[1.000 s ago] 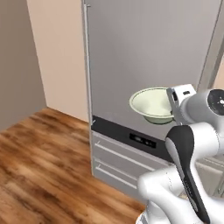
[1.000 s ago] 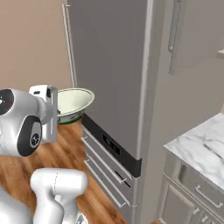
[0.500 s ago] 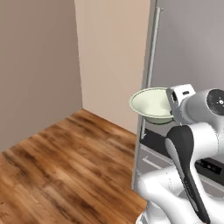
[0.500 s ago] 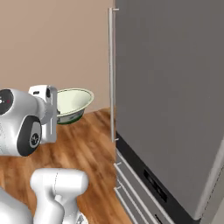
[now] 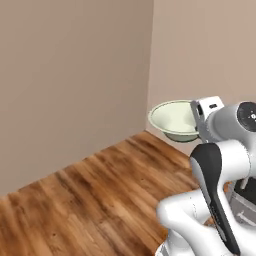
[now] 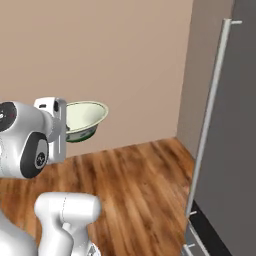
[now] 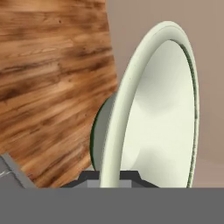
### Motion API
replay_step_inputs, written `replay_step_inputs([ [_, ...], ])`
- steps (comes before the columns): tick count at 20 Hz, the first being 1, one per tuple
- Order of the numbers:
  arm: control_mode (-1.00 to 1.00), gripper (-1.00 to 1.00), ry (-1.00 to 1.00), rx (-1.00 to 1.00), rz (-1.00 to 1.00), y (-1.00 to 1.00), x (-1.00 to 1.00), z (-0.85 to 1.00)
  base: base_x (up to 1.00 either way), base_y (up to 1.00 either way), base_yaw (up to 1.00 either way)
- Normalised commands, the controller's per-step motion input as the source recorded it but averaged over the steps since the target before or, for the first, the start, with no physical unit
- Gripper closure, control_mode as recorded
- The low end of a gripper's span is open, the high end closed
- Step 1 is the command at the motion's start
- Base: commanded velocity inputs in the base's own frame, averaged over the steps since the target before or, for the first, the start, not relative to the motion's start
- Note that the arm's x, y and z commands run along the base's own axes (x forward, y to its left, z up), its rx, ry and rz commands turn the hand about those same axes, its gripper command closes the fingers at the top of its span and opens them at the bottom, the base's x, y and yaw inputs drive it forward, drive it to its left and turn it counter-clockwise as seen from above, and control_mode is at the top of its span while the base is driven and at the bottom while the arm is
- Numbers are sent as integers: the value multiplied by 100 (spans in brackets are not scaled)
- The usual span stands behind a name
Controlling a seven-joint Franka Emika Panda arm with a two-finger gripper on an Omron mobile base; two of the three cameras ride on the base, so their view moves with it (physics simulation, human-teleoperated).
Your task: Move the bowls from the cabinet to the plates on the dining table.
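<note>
Jaws pinched shut on the rim of a bowl (image 7: 153,113): in the hand view the two dark finger tips (image 7: 89,177) stand either side of the near edge of the rim at the bottom of the picture, one against the outside wall and one against the inside. The gripper (image 5: 196,120) holds the bowl out in front of the arm, in the air, well above the floor. From the left base view the bowl sits level, mouth up, its rim meeting the white hand at the right side; from the right base view the same bowl (image 6: 84,120) projects to the right of the hand, its far rim free.

The bowl is cream to pale green inside, with a thick pale rim and a dark green lower outside that narrows to a small foot. Nothing lies in it.

Under the bowl runs a wood plank floor (image 5: 95,200), brown with darker grain. Behind it stand two plain beige walls (image 5: 70,75) that meet in a corner just behind the bowl in the left base view. In the right base view a tall dark grey appliance (image 6: 235,140) stands at the right edge, with a long slim metal bar handle (image 6: 210,110) running up its front and a dark band low down near the floor. The bowl is well apart from that appliance, to its left.
</note>
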Motion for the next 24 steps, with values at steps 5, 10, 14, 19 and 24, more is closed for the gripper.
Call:
replay_step_inputs([
  [5, 100, 100, 0, 0, 0, 0, 0, 0, 36, 91, 52],
  [10, 100, 100, 0, 0, 0, 0, 0, 0, 37, 61, 53],
  [14, 100, 100, 0, 0, 0, 0, 0, 0, 46, 33, 50],
  [19, 100, 100, 0, 0, 0, 0, 0, 0, 86, 1, 40],
  [24, 100, 100, 0, 0, 0, 0, 0, 0, 100, 3, 33],
])
